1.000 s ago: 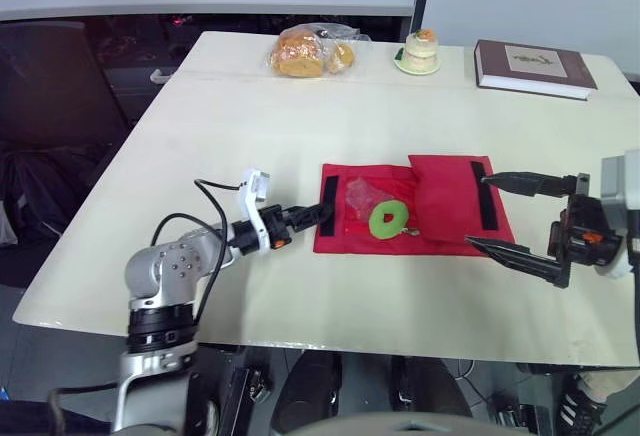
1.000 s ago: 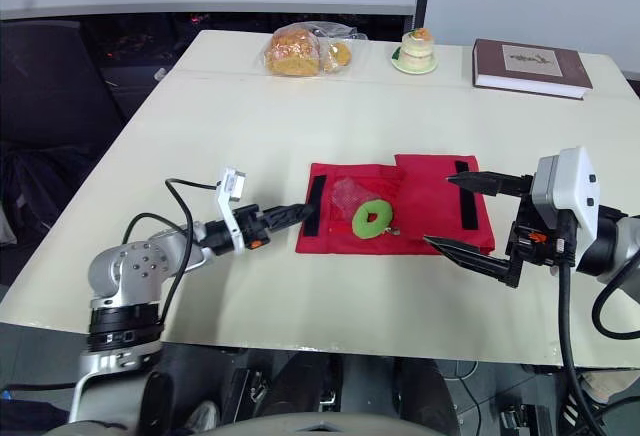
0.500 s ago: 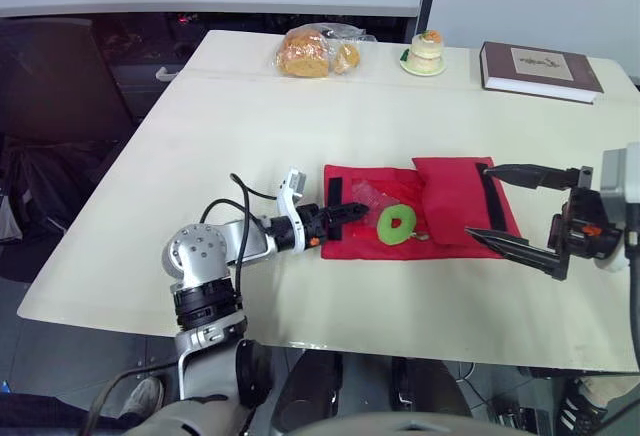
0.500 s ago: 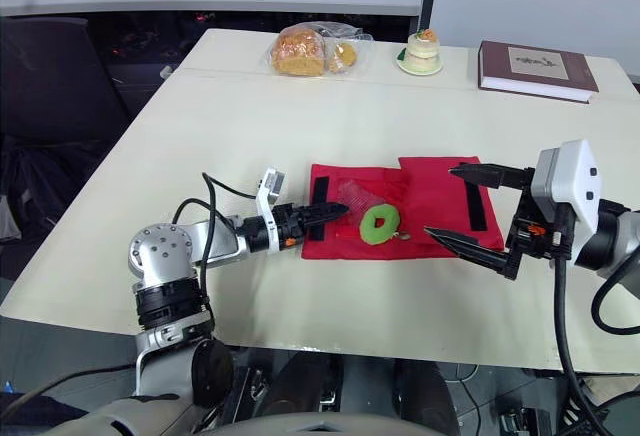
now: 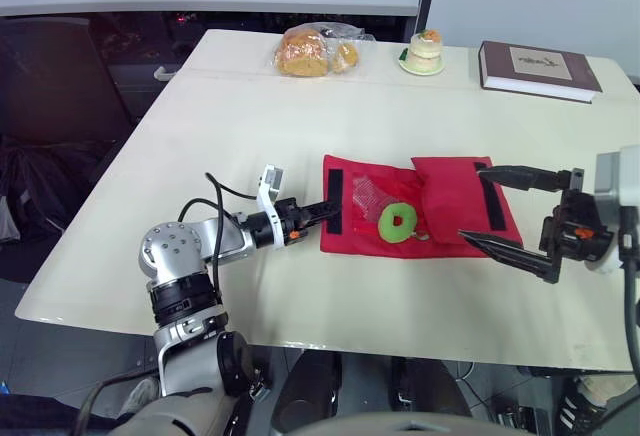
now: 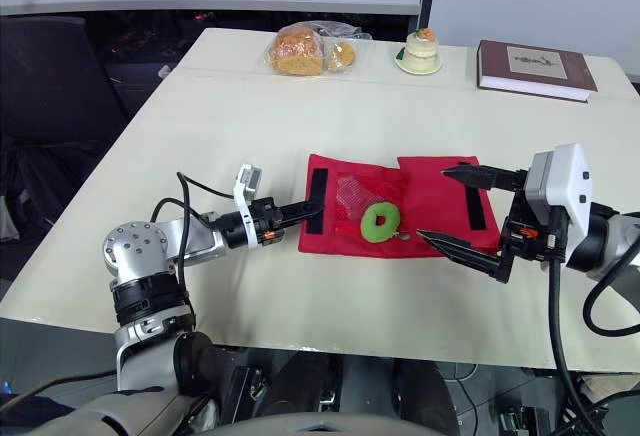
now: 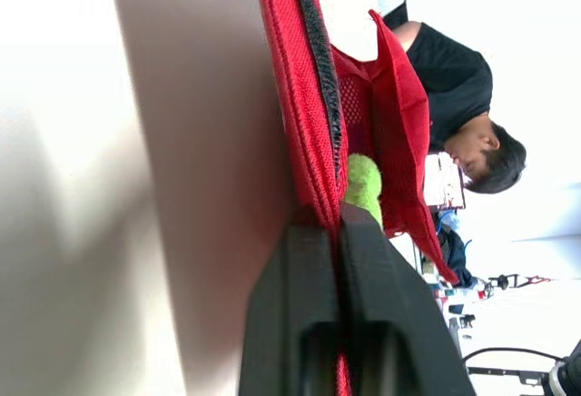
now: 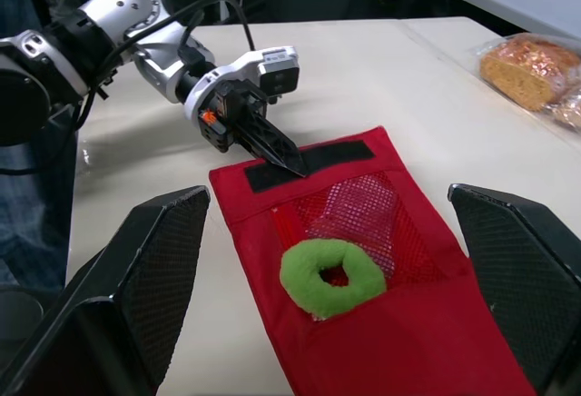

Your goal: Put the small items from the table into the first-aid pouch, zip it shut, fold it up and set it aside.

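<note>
Left eye view: table [image 5: 250,136], apparently cream

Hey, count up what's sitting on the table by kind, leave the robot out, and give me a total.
Food: 2, the bagged bread and the small cake
Books: 1, the brown book
Pouches: 1, the red pouch
Small items: 1, the green ring
Total: 5
</note>
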Robot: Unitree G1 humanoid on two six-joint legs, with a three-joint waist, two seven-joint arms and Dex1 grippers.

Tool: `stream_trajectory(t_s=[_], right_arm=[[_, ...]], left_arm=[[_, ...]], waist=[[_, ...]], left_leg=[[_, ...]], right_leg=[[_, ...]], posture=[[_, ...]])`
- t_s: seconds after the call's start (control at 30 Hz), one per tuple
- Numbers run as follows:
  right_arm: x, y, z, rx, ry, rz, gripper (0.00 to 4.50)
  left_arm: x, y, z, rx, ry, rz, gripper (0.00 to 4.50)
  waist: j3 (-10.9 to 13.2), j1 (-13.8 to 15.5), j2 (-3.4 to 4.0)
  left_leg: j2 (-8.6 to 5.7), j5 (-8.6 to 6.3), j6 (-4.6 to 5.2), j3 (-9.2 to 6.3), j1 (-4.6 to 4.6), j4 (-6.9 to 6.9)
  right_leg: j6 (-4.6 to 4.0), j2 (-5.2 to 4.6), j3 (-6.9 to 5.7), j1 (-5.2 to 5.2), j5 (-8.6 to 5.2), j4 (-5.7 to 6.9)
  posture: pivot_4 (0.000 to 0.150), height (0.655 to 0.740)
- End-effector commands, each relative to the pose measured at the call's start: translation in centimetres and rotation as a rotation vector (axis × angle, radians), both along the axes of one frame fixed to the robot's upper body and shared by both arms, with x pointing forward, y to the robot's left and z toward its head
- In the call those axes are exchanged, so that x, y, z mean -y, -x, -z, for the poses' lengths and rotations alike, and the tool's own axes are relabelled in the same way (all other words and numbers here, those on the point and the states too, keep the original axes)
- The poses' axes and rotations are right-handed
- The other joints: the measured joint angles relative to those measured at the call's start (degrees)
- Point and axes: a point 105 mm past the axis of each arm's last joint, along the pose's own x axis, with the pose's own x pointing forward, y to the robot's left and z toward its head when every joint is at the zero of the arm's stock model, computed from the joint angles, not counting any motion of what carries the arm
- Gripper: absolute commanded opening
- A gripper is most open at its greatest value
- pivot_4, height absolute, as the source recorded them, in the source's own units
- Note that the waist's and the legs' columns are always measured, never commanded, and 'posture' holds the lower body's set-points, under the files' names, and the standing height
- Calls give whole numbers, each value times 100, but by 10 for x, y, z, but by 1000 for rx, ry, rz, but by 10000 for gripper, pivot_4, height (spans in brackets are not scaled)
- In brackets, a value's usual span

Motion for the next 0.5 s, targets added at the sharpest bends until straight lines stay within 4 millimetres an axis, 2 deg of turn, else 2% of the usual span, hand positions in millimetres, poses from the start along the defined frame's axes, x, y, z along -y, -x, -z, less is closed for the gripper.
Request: stream_trajectory(t_s=[0.03, 0.17, 0.3, 0.47, 0.5], right_arm=[[0, 2, -4, 33, -8, -13, 45000], [3, -1, 2, 23, 6, -7, 45000], [3, -16, 10, 29, 40, 19, 45000], [-11, -49, 14, 53, 18, 9, 45000], [-14, -55, 16, 48, 9, -7, 42532]], left_arm=[[-9, 3, -8, 54, -12, 31, 273], [-39, 1, -12, 113, -104, 24, 273], [-61, -6, -23, 178, -165, 54, 273], [-68, -13, -40, 264, -207, 172, 273], [-68, -13, -45, 287, -211, 209, 47]], waist=[[0, -18, 0], [1, -108, -1], [2, -121, 1], [10, -120, -13], [10, -125, -14]], left_leg=[[0, 0, -1, 0, 0, 0], [4, 2, -5, -1, -2, -3], [6, 2, -5, 6, 0, -9], [3, 0, -1, 12, -8, -8], [3, 1, -3, 16, -12, -7]], right_leg=[[0, 0, 0, 0, 0, 0], [-7, 2, 1, -5, -4, 1], [-14, 2, 1, -13, -8, 2], [-13, 1, 3, -23, -8, 2], [-14, 5, 3, -27, -6, -1]], posture=[[1500, 7289], [1500, 7289], [1500, 7289], [1500, 7289], [1500, 7289]])
